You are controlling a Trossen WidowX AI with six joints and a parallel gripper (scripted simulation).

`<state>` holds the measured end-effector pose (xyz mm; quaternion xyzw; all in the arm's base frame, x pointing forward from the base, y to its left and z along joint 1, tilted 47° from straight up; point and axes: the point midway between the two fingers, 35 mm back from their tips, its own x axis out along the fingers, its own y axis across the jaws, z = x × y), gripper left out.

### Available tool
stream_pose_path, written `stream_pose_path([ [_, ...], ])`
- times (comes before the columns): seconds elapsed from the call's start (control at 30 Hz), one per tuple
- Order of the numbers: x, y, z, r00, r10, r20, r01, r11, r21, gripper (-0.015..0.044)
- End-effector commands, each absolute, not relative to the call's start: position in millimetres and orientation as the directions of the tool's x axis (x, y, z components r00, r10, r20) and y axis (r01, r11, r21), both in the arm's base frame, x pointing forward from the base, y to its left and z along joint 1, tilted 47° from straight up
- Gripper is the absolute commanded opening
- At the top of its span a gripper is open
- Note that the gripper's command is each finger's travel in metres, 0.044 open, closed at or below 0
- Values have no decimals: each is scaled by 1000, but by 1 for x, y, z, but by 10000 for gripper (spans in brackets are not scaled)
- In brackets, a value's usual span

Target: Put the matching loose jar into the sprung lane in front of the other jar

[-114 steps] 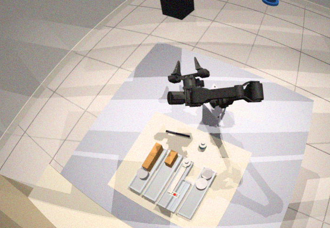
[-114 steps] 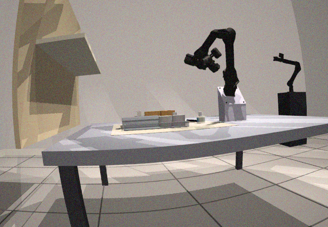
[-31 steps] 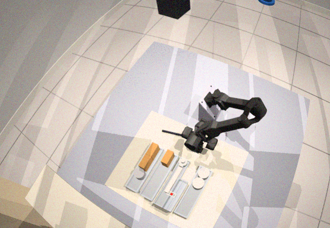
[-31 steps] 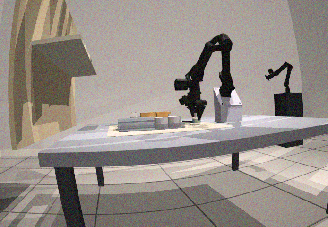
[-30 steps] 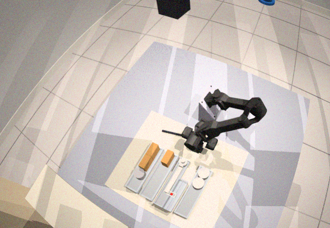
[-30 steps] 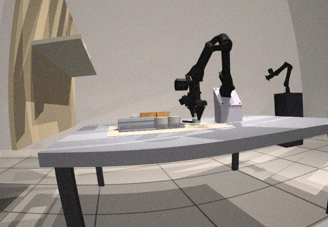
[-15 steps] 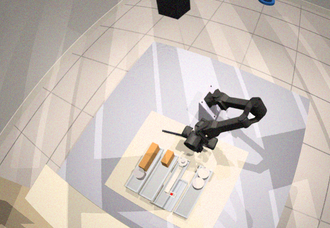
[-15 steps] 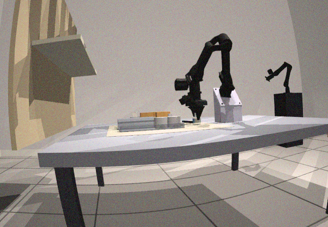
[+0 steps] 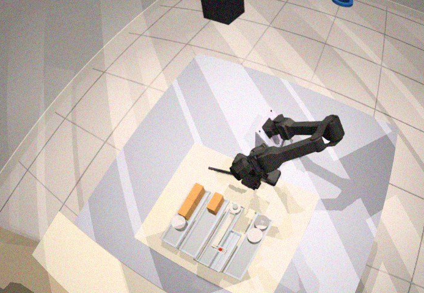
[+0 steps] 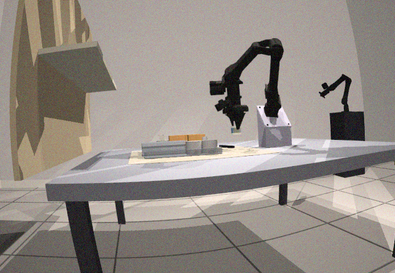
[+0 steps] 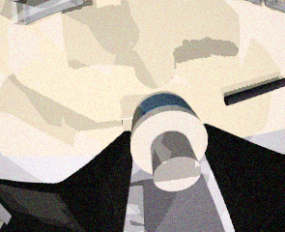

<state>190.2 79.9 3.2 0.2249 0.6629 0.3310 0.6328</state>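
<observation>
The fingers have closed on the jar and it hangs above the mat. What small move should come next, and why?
Probably carry the jar toward the front of the lane holding the matching jar, keeping height. The gripper is shut on it, clear of the mat, short of the lanes.

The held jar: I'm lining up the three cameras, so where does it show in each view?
Top: not visible; the gripper hides it, over the bare mat short of the lanes.
Exterior: the held jar hangs under the jaws, lifted off the beige mat, right of the tray.
Wrist: centre, white with a blue band, between the jaws.
Shared landmark: the black pen, top, exterior, wrist.
</observation>
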Motion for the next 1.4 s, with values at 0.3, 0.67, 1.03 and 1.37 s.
stream_pose_path([
  [0.3,195,56,30,-91,724,-684,-130,672,729,0],
  [0.67,242,69,5,-89,722,-686,-134,674,727,0],
  [1.03,278,88,-21,-89,726,-682,-137,670,730,0],
  [1.37,277,103,-35,-89,726,-682,-137,669,730,0],
])
